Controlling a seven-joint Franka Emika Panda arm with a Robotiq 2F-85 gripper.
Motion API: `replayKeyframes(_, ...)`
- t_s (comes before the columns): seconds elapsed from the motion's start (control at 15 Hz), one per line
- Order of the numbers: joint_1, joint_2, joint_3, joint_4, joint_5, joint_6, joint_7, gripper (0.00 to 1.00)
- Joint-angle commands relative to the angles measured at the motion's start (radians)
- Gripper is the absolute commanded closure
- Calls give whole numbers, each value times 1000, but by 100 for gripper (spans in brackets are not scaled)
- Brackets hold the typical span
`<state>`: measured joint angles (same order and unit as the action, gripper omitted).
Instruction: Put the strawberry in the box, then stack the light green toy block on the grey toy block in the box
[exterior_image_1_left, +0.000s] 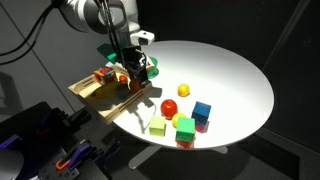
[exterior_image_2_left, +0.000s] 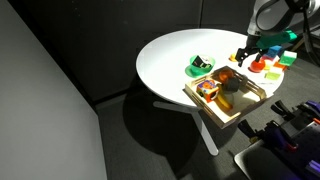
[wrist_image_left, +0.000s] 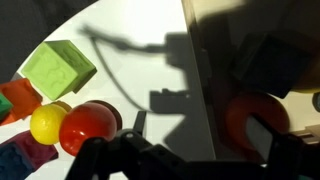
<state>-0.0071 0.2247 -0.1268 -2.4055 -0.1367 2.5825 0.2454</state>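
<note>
My gripper (exterior_image_1_left: 131, 72) hangs over the table-side rim of the wooden box (exterior_image_1_left: 88, 93), which also shows in an exterior view (exterior_image_2_left: 247, 108). In the wrist view the jaws (wrist_image_left: 203, 150) are spread wide and hold nothing. A dark red rounded thing, apparently the strawberry (wrist_image_left: 243, 118), lies in the shaded box beside one finger. The light green block (exterior_image_1_left: 157, 126) stands on the white table near its front edge; it also shows in the wrist view (wrist_image_left: 58, 68). I can make out the grey block among the toys in the box.
On the table stand a red ball (exterior_image_1_left: 169, 106), a yellow ball (wrist_image_left: 47, 124), a blue cube (exterior_image_1_left: 202, 110), a yellower green cube (exterior_image_1_left: 185, 131) and a small yellow toy (exterior_image_1_left: 183, 90). A green-and-white dish (exterior_image_2_left: 198, 66) sits beside the box. The box overhangs the table edge.
</note>
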Motion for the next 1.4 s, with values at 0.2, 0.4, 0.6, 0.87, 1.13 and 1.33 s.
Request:
replayKeyframes(0.2, -54, -3, -31, 9, 33, -19, -2, 0)
replayKeyframes(0.4, -79, 6, -40, -1, 40, -2, -26, 0)
replayKeyframes(0.6, -97, 13, -48, -12, 42, 9, -29, 0)
replayKeyframes(0.87, -116, 24, -63, -24, 53, 22, -21, 0)
replayKeyframes(1.13, -141, 31, -80, -44, 95, 67, -21, 0)
replayKeyframes(1.33, -167, 38, -83, -64, 152, 112, -35, 0)
